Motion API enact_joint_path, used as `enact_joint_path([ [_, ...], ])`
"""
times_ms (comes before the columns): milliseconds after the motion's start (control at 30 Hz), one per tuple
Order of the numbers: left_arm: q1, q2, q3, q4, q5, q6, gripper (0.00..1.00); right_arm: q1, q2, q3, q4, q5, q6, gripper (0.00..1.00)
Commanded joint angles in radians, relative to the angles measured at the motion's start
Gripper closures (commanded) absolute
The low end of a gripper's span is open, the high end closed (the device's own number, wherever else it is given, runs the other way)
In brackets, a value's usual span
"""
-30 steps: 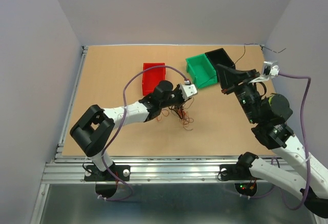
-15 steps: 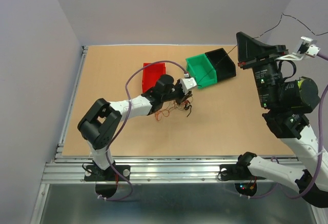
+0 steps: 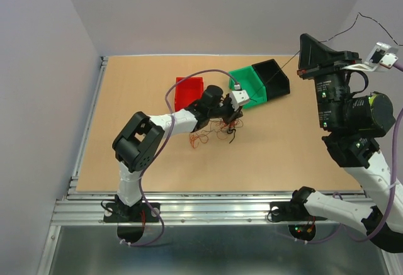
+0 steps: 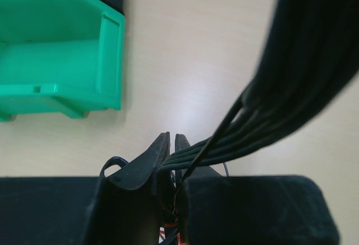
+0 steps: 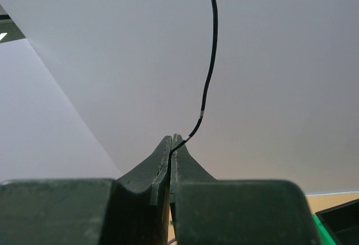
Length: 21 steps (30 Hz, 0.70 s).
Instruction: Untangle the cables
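Observation:
The cables (image 3: 211, 131) are a small bunch of thin black and orange-red wires on the table near the middle. My left gripper (image 3: 234, 112) is shut on the bunch's right side; in the left wrist view several black strands (image 4: 224, 144) run out from between its closed fingertips (image 4: 169, 138). My right gripper (image 3: 305, 38) is raised high at the far right and is shut on one thin black wire (image 5: 208, 71), which curves up from its tips (image 5: 172, 138). That wire's free end (image 3: 371, 24) trails off to the right.
A red bin (image 3: 189, 91), a green bin (image 3: 249, 86) and a black bin (image 3: 275, 77) stand in a row just behind the bunch. The green bin (image 4: 56, 71) is close ahead of the left gripper. Walls enclose the table on three sides.
My right gripper has risen from high up to higher still, drawing the thin black wire with it. My left arm has shifted right and farther back with the bunch.

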Motion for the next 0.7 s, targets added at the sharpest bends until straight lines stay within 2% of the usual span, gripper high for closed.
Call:
enact_joint_path([
  [0,0.011,0.073,0.055,-0.15,-0.018,-0.034,0.83,0.005,-0.06,0.051,0.256,0.048,-0.036,0.99],
  [100,0.031,0.113,0.097,-0.178,0.003,-0.06,0.82,0.005,-0.083,0.048,0.29,0.069,-0.05,0.99],
  [267,0.079,0.115,0.114,-0.18,0.068,-0.106,0.73,0.006,-0.126,0.036,0.302,0.091,-0.067,0.99],
  [667,0.111,0.153,0.161,-0.227,0.037,-0.142,0.73,0.006,-0.213,0.003,0.348,0.132,-0.111,1.0],
])
